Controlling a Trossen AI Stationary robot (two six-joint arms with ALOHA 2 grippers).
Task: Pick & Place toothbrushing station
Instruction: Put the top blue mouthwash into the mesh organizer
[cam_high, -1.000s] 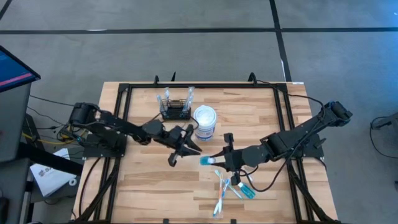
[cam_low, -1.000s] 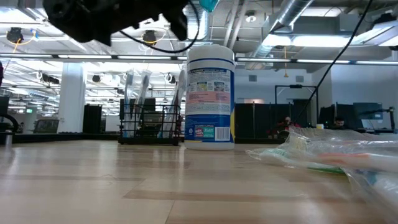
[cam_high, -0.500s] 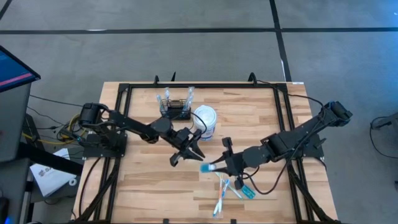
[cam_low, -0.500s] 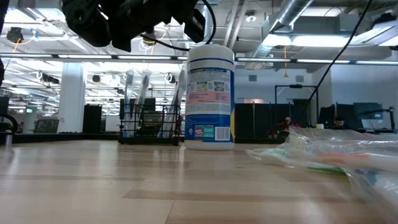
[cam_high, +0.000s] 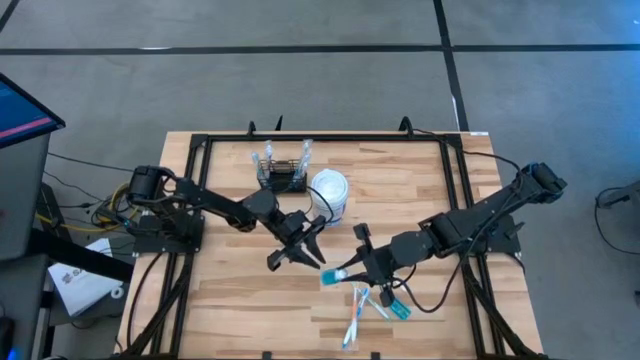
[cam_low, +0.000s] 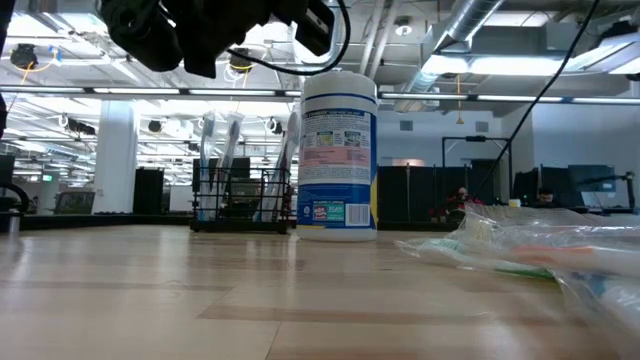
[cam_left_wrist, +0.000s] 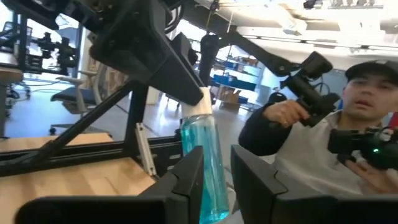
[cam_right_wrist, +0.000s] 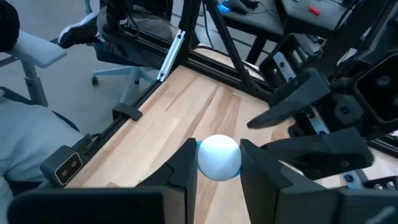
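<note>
The black wire-mesh rack (cam_high: 282, 178) stands on its base at the table's far side with toothbrushes upright in it; it also shows in the low view (cam_low: 240, 200). My right gripper (cam_high: 354, 267) is shut on a translucent blue tube (cam_high: 333, 276) with a white end, held above the table's middle. My left gripper (cam_high: 296, 260) is open just to the left of the tube's free end. In the left wrist view the tube (cam_left_wrist: 202, 168) shows between my left gripper's fingers (cam_left_wrist: 217, 180); I cannot tell whether they touch it. My right gripper pinches the blue tube between its two fingers (cam_right_wrist: 183, 165). The tube lies along the fingers and sticks out ahead of them, its round white end (cam_right_wrist: 219, 157) facing the wrist camera. It points toward the table's left and near side and is lifted clear of the table.
A round white lidded tub (cam_high: 330, 195) stands next to the rack on its right. Several packaged toothbrushes (cam_high: 365, 305) lie on the table near the front, under my right gripper. A person (cam_left_wrist: 323, 137) with hand-held controllers sits beyond the table.
My right gripper has carried the blue tube toward the table's near edge, keeping it clear of the table. My left gripper, still open, has moved toward the near edge, closing in on the tube's free end.
</note>
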